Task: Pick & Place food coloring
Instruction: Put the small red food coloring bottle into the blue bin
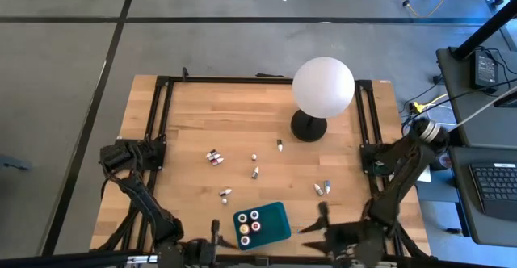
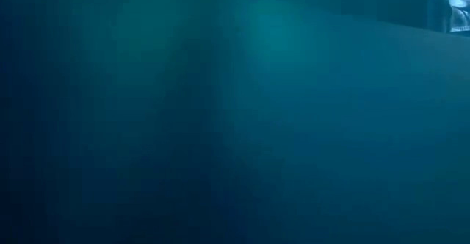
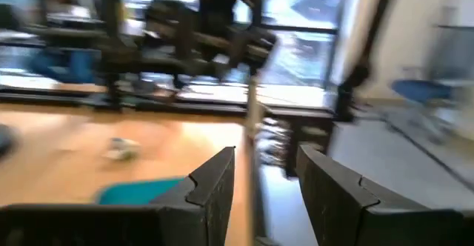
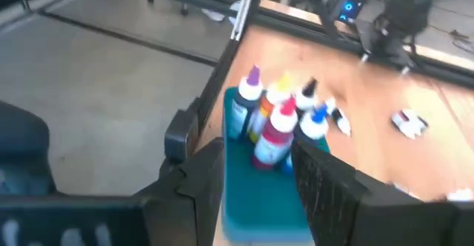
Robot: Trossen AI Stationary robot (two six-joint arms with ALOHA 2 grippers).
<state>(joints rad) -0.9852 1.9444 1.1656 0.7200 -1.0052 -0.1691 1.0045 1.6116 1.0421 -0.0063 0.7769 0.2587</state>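
Five food coloring bottles (image 4: 274, 124) stand in the teal tray (image 1: 275, 217), lower centre; loose bottles (image 1: 215, 158) lie mid-table; left gripper (image 3: 263, 194) and right gripper (image 4: 255, 179) part-open, empty; next pick needs reaching up-frame.

table (image 1: 194, 115): light wood planks, black frame along its edges
lamp (image 1: 321, 90): white globe on a black round base, standing toward the far right
tray (image 1: 275, 217): teal, at the near edge, bottles standing in it
loose bottles (image 1: 214, 158): small, scattered across the middle of the wood, singly and in pairs, well apart from the tray
pair (image 1: 323, 188): lying right of the tray
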